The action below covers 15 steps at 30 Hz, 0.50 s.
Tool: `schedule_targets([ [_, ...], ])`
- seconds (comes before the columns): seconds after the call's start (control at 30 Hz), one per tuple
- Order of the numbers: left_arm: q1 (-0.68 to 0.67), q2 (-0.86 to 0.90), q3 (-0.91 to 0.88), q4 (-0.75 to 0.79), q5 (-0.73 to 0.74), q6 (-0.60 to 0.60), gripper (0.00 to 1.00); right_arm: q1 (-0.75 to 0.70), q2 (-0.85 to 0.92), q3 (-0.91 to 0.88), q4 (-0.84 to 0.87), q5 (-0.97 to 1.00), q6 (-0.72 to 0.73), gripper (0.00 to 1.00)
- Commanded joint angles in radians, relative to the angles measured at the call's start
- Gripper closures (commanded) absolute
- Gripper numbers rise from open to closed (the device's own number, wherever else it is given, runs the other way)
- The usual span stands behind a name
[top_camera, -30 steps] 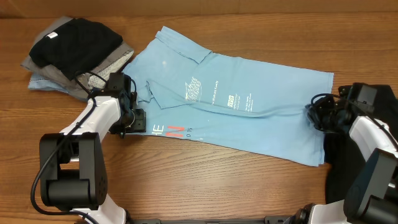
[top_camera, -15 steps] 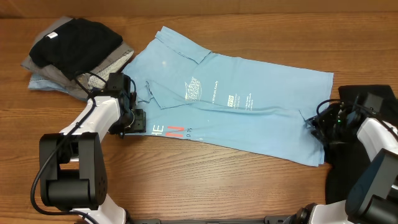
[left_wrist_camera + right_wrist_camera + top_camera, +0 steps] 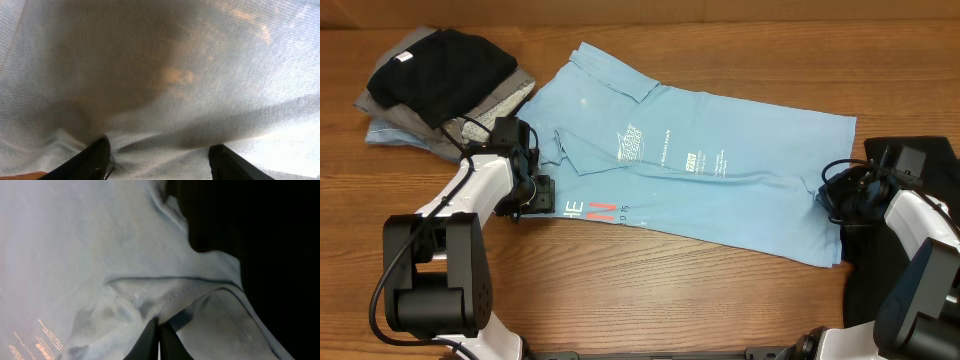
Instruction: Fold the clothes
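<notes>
The light sky-blue T-shirt (image 3: 710,175), with a white logo and orange-red lettering, lies spread flat across the table. My left gripper (image 3: 536,192) sits at the shirt's left edge by the lettering. In the left wrist view its fingers (image 3: 161,162) are wide apart and open, with the fabric (image 3: 165,75) filling the view between them. My right gripper (image 3: 828,196) is at the shirt's right edge. In the right wrist view its fingers (image 3: 159,336) are shut on a pinched fold of the shirt's hem (image 3: 175,300).
A pile of folded clothes (image 3: 440,80), black on top of grey and blue, lies at the back left. A black garment (image 3: 895,270) lies at the right edge under my right arm and shows dark in the right wrist view (image 3: 270,240).
My right gripper has shifted slightly along the shirt's right edge, first toward the front, then a little back, with a small pucker there. The left arm has not moved.
</notes>
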Motion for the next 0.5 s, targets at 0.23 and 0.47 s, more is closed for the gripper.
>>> schedule_targets([
  [0.23, 0.02, 0.038, -0.049, -0.024, -0.043, -0.01, 0.32, -0.111, -0.005, 0.078, -0.042, -0.058, -0.001, 0.82],
  [0.47, 0.02, 0.038, -0.049, -0.026, -0.043, -0.01, 0.32, -0.152, -0.005, 0.089, -0.007, -0.277, -0.108, 0.77],
])
